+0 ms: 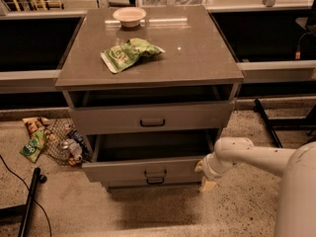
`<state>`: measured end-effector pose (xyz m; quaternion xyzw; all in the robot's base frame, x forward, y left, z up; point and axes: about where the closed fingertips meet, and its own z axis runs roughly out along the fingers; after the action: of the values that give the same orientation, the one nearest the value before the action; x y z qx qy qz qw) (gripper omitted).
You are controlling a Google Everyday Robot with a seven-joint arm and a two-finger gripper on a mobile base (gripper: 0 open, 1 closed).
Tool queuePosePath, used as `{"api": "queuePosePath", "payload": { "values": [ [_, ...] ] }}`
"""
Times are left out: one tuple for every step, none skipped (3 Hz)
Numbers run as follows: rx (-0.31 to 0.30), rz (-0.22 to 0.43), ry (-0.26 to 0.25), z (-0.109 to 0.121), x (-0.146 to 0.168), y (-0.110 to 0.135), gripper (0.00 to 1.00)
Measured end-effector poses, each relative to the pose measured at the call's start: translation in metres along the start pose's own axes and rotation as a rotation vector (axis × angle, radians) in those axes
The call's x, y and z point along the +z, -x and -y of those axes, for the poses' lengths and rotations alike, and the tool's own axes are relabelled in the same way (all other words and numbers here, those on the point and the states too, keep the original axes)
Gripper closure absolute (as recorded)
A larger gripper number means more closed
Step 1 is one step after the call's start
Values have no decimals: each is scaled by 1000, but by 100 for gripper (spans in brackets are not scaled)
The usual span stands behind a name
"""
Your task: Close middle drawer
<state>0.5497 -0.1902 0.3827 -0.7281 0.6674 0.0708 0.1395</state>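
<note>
Middle drawer (pixel 123 171) — pulled well out from under the counter (pixel 197 58), dark inside open to view, flat grey-brown front standing forward of the drawers above and below. Small dark pull handle (pixel 154 173) at the centre of that front, well to the left of the pincer.

Pincer (pixel 203 175) low down, at the right end of the middle drawer's front, on the tip of a white arm (pixel 256 154) reaching in from the right. Right up against the front's right corner; cannot tell whether actually touching. Fingers apart.

Upper drawer (pixel 108 118) above and to the left of the pincer, a little way out too, with a dark gap between its front and the counter. Own handle (pixel 152 123) at its centre. Lowest drawer (pixel 128 183) showing only as a thin strip under the middle front, left of the pincer, its handle (pixel 154 180) just beneath the middle one's.

High above the pincer and to its left, on the counter: crumpled green snack bag (pixel 129 54) near the middle, pale bowl (pixel 129 16) beyond it at the far edge.

Speckled floor (pixel 237 206) beneath the pincer. Far to its left, at about the same height, wire basket (pixel 59 135) of packets — green packet (pixel 33 146) lying just beside it. Black pole (pixel 29 201) lower still, at the far left.
</note>
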Motion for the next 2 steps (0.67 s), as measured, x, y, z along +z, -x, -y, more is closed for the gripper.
{"api": "queuePosePath", "payload": {
  "values": [
    [12, 3, -60, 24, -1, -10, 64],
    [13, 3, -64, 26, -1, -10, 63]
  ]
}}
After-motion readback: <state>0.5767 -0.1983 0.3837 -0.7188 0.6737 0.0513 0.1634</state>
